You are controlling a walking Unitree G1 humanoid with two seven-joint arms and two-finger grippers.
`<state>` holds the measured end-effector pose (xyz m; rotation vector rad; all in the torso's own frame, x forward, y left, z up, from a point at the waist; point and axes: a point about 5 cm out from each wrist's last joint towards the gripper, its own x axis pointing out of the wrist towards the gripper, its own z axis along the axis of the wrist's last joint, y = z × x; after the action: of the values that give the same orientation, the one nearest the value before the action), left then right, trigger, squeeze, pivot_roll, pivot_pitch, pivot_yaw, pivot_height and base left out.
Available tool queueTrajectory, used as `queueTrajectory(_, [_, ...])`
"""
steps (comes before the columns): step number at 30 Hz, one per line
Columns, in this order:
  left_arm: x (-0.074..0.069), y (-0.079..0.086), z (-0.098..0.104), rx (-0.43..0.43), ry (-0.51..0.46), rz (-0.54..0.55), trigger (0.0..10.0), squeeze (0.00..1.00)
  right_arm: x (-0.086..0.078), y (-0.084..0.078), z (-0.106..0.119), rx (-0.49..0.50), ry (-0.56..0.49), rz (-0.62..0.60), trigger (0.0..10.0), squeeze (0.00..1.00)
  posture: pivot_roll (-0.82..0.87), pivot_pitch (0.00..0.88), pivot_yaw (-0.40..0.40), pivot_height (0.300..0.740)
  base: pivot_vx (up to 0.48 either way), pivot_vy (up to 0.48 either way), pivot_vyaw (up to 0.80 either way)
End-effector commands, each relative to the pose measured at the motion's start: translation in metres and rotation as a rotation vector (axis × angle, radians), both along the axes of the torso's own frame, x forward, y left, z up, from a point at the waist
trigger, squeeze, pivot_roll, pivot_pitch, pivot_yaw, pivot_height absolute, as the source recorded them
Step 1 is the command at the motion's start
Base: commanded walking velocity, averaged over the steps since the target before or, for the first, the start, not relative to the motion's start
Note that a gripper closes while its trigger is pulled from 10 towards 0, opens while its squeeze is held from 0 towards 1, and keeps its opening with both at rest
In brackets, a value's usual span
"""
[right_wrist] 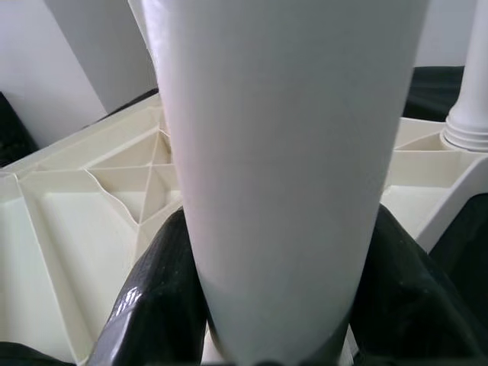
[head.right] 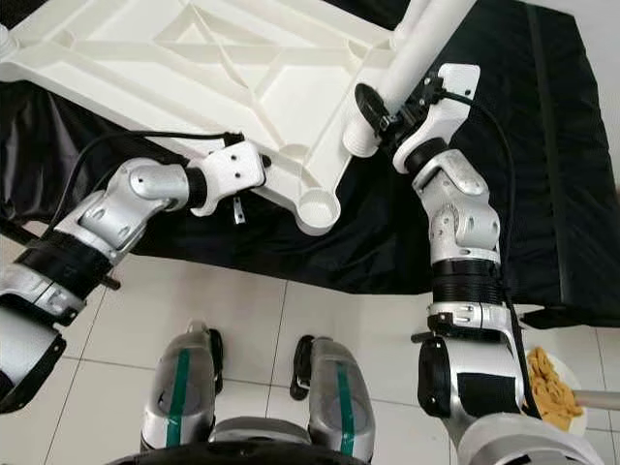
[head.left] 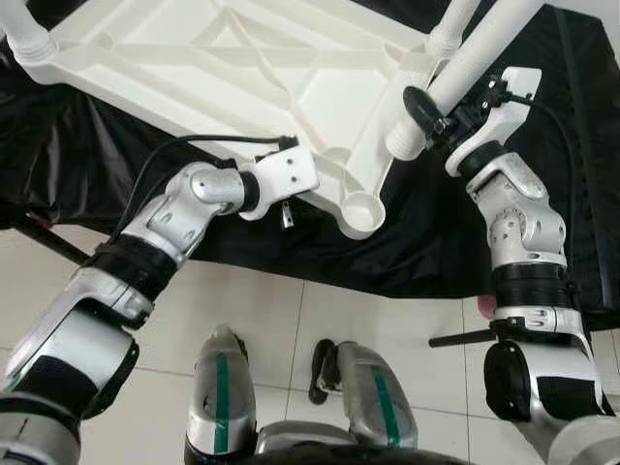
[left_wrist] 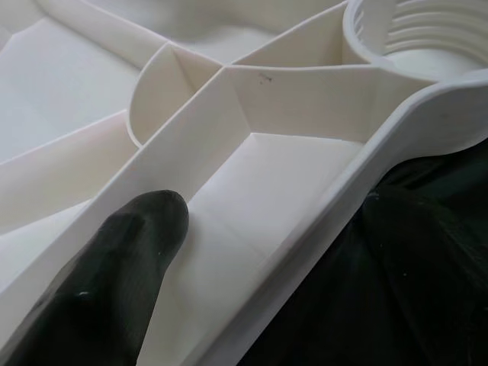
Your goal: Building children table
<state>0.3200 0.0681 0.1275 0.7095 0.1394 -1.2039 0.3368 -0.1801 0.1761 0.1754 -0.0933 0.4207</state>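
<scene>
A white plastic table top [head.left: 242, 68] lies upside down on a black cloth, its ribbed underside facing up. The near corner socket [head.left: 360, 208] is empty and threaded [left_wrist: 427, 38]. My left gripper [head.left: 289, 174] is open around the table top's near rim, one finger [left_wrist: 114, 274] inside the rim and the other outside it. My right gripper [head.left: 431, 116] is shut on a white table leg [head.left: 475, 53], held tilted with its lower end [head.left: 405, 140] at the table top's right edge. Both right fingers [right_wrist: 160, 297] clasp the leg [right_wrist: 282, 152].
Fitted legs stand at the far left corner [head.left: 29, 39] and far right corner [head.left: 450, 24]. The black cloth [head.left: 97, 155] covers the work surface. On the tiled floor a black slipper [head.left: 323, 368] lies between my feet. A plate of food [head.right: 552, 387] sits at the lower right.
</scene>
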Motion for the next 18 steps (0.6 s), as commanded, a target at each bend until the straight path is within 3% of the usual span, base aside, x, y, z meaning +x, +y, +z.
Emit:
queueTrajectory(1, [0.015, 0.000, 0.010, -0.049, -0.134, 0.150, 10.0, 0.00, -0.002, -0.003, 0.002, 0.020, -0.008, -0.020, 10.0, 0.00, 0.06, 0.044, -0.052, 0.740, 0.000, 0.000, 0.00])
queueTrajectory(18, [0.026, -0.018, 0.018, -0.103, -0.142, 0.174, 10.0, 0.00, -0.002, -0.005, 0.001, 0.034, -0.003, -0.059, 10.0, 0.00, 0.05, 0.039, -0.041, 0.740, 0.000, 0.000, 0.00])
